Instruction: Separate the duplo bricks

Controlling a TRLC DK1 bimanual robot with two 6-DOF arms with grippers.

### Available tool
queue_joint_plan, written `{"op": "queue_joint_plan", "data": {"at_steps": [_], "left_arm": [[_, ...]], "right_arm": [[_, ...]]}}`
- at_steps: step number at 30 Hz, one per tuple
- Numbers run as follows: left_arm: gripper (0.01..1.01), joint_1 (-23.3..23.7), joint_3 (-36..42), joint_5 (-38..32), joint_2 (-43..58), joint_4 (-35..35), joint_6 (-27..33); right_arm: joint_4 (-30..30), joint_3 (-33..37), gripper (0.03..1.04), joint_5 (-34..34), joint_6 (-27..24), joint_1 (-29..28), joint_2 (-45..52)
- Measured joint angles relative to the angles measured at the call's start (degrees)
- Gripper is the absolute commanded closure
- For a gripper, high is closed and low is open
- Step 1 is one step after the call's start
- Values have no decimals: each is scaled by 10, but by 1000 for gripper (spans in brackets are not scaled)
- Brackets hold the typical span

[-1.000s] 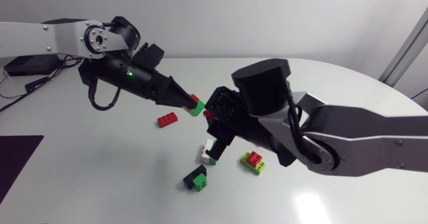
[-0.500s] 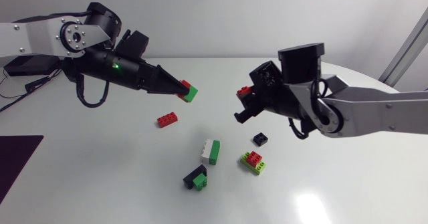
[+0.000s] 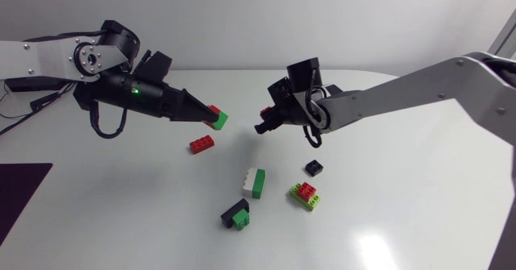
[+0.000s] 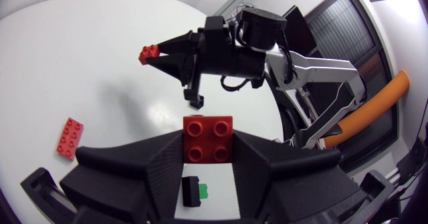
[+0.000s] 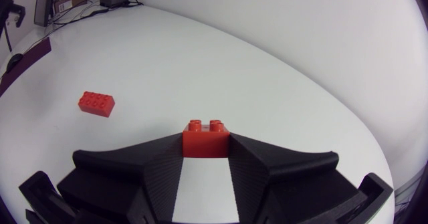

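Observation:
My left gripper (image 3: 210, 117) hangs above the table, shut on a red brick (image 4: 208, 138) with a green brick (image 3: 220, 122) stuck to it. My right gripper (image 3: 264, 121) is a short way to the right of it, shut on a small red brick (image 3: 265, 112). That brick shows between its fingers in the right wrist view (image 5: 206, 138), and ahead of my left gripper in the left wrist view (image 4: 148, 53). The right gripper points past the left one, with a gap between them.
On the table below lie a loose red brick (image 3: 201, 144), a white-and-green pair (image 3: 255, 182), a small black brick (image 3: 314, 168), a green, red and yellow stack (image 3: 305, 195) and a black-and-green pair (image 3: 236, 215).
A second ago both grippers met at the middle on one joined piece. They have drawn apart, each with its own part, and the right arm has swung back and away.

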Motion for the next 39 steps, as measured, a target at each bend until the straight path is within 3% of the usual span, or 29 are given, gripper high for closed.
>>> {"op": "queue_joint_plan", "data": {"at_steps": [11,33,39], "left_arm": [[811,17,-16,0,0,18,0],[811,17,-30,0,6,39,0],[811,17,-32,0,6,40,0]], "right_arm": [[-19,55,675,0,13,5,68],[-30,32,656,-38,12,-9,90],[-9,11,352,-39,10,-9,90]]}}
